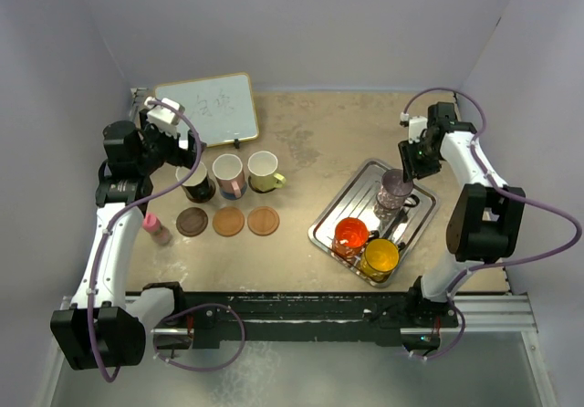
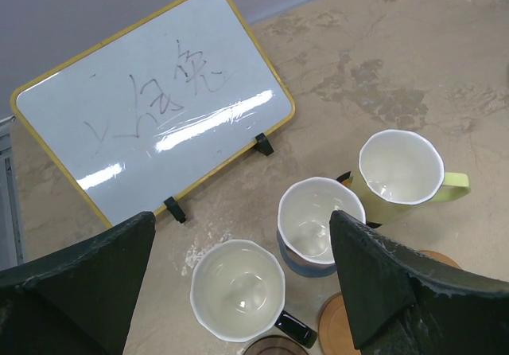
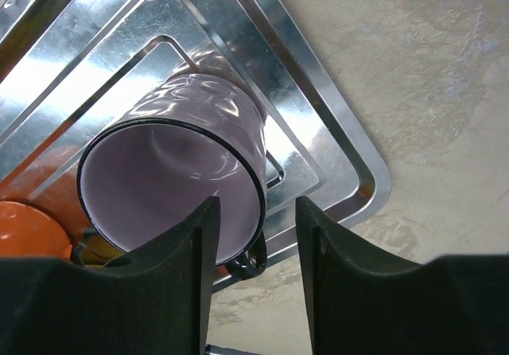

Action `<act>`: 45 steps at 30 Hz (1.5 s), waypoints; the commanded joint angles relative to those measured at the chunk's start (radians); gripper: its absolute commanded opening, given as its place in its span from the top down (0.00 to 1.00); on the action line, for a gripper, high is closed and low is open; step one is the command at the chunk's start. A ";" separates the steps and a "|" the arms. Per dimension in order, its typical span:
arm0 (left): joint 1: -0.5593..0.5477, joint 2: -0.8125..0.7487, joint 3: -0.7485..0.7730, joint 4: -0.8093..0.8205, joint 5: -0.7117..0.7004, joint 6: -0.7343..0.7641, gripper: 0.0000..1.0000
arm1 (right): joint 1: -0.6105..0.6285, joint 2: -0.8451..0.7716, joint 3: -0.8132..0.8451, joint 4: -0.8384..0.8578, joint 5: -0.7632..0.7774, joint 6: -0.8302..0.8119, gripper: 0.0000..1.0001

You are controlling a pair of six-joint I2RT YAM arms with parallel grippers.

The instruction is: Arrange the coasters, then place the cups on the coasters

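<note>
smoky purple cup [image 3: 171,176], dimpled translucent wall, ridged shiny metal tray [image 3: 334,132]

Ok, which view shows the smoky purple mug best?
Right wrist: the purple mug fills the frame, rim and dimpled wall clear. Top external shows it small on the tray. Left wrist misses it.

Even bright light; glare on whiteboard [image 2: 155,104], tray [image 3: 103,44]; sharp.
</note>
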 commanded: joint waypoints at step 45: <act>-0.481 0.336 0.394 0.006 -0.246 -0.282 0.16 | 0.424 -0.350 0.082 0.347 0.218 0.426 1.00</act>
